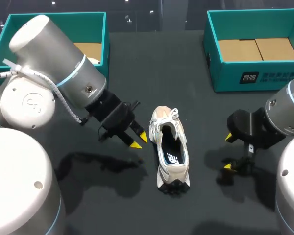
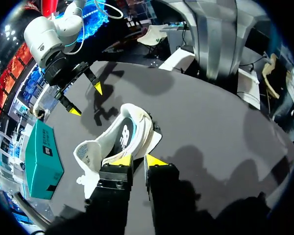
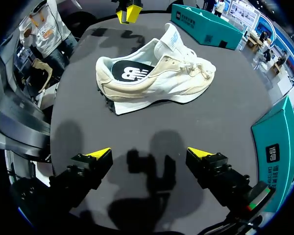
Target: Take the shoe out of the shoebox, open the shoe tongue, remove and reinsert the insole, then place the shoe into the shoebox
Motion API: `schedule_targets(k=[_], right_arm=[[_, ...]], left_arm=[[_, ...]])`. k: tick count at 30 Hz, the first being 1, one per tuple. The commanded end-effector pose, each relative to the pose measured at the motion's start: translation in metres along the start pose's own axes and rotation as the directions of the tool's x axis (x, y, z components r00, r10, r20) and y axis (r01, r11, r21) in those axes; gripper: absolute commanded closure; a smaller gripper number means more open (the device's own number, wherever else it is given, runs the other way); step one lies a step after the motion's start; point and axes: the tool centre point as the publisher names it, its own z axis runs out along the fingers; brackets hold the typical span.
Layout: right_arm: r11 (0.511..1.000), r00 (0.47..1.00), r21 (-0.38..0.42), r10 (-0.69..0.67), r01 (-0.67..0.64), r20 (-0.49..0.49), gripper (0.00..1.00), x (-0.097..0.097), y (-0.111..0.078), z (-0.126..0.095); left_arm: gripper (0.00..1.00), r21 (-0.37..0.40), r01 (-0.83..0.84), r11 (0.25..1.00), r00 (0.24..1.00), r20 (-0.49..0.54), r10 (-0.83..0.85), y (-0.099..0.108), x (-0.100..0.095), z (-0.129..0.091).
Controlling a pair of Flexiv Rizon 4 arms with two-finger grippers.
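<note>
The shoe [image 1: 170, 147] lies out of its box on the dark desk [image 1: 152, 73], upright on its sole, with the dark insole [image 1: 172, 155] showing in the opening. The left fingers [image 1: 136, 144] hang just beside the shoe's left flank, set only narrowly apart and holding nothing; the right fingers [image 1: 229, 138] hover well off its right flank, spread wide and empty.

The main risk, as I judge it, is that the shoe rests free on the desk with nothing bracing it; a push from the left alone could slide it toward the right arm or roll it onto its side. The narrow gap between the left fingers may fail to straddle the collar; they could land on the rim and crush it, or skid off it. A pinch at the insole could catch the lining with it and lift the whole shoe; a shallow pinch could let the insole slip free or fold on reinsertion. The laces [image 3: 193, 66] lie loose beside the raised tongue [image 3: 170, 39] and could snag a yellow tip.

Two teal boxes stand beyond the shoe's toe, the left shoebox [image 1: 56, 17] and the right shoebox [image 1: 245, 78]; the shoe could end up in the wrong one.
</note>
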Motion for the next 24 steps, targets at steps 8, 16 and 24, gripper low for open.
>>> schedule_targets(k=[8, 16, 24], right_arm=[[1.0, 1.0, 0.0, -0.001, 0.001, 0.003, 0.0, 0.002, 0.0, -0.001], [1.0, 1.0, -0.005, 0.002, -0.002, -0.002, 0.0, 0.003, -0.005, -0.005], [0.999, 0.999, 0.013, 0.036, -0.036, 0.01, 0.0, -0.006, -0.04, -0.032]], left_arm=[[1.0, -0.018, -0.09, 0.996, 0.994, -0.061, 0.089, -0.001, -0.002, -0.034], [1.0, -0.011, -0.136, 0.991, 0.987, -0.083, 0.135, -0.001, -0.001, -0.035], [1.0, -0.005, -0.226, 0.974, 0.962, -0.158, 0.222, 0.0, -0.003, -0.033]])
